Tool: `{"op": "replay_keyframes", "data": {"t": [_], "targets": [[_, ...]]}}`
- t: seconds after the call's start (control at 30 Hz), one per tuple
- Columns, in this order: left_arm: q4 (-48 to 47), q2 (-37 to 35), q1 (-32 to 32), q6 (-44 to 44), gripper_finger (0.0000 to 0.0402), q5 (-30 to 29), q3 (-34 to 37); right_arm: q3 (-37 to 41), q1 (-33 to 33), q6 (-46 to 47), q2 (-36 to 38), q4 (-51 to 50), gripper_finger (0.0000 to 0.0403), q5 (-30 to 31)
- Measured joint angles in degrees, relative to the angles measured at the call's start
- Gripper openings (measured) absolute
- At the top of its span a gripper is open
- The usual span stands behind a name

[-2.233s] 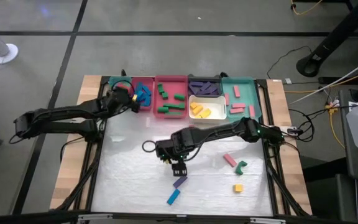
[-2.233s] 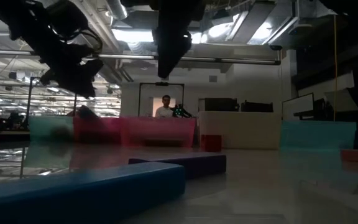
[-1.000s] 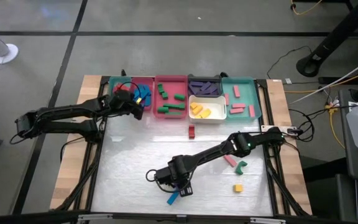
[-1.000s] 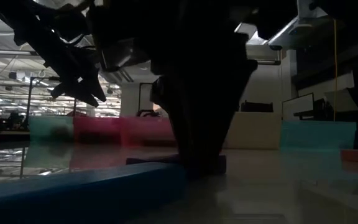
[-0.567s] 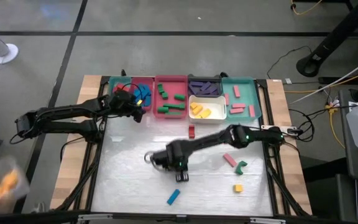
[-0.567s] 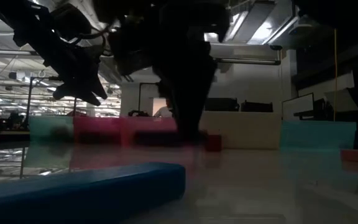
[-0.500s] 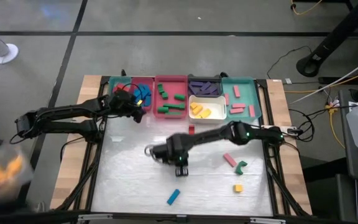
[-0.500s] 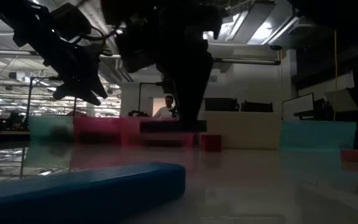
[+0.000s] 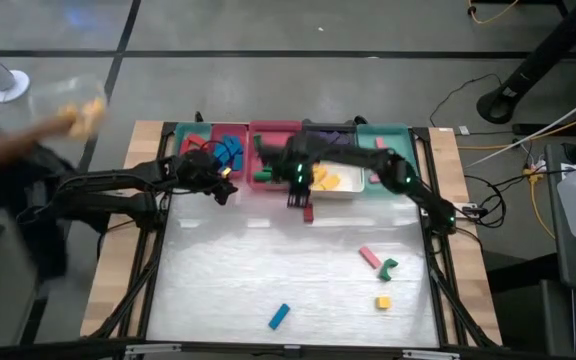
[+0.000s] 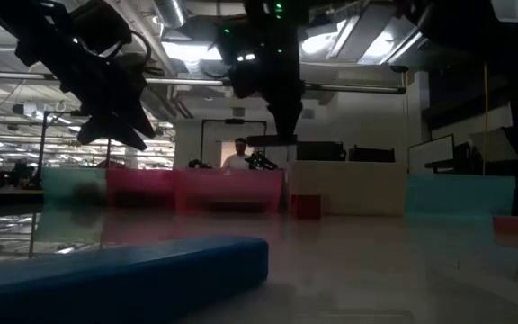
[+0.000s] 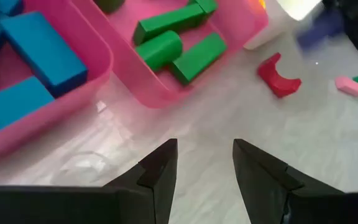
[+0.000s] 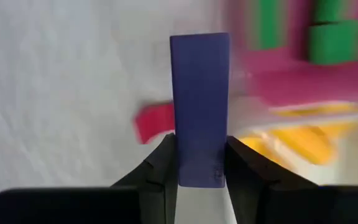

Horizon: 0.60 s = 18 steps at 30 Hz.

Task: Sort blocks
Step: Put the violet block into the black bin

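Right gripper (image 12: 197, 163) was clamped on a purple block (image 12: 199, 106), carried above the red block (image 9: 308, 211) just before the trays. It should clear the white tray (image 9: 350, 187), release over the purple-block tray (image 9: 320, 128) behind. Left gripper (image 11: 204, 168), jaws open and empty, hovered by the pink tray (image 11: 148, 93).

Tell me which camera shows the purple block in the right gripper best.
The right wrist view: the purple block stands mid-frame, clamped between the right gripper's fingers. The low view shows it only as a dark bar; the high view barely shows it; the left wrist view shows a purple blur.
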<state>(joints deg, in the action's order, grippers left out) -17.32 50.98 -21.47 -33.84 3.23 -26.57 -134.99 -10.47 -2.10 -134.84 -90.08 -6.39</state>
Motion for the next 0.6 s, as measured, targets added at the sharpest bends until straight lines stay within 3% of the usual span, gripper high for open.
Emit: {"op": "replay_keyframes", "data": {"t": [0.43,0.6], "targets": [[1.38,0.0,6.35,-3.38,0.0143,0.0,0.02,-0.01,-20.96,-4.42,3.01,0.04,0.011,4.98],[9.06,0.02,11.8,-3.61,0.0143,0.0,0.02,0.62,-25.79,-4.43,2.99,0.16,0.011,4.28]]}}
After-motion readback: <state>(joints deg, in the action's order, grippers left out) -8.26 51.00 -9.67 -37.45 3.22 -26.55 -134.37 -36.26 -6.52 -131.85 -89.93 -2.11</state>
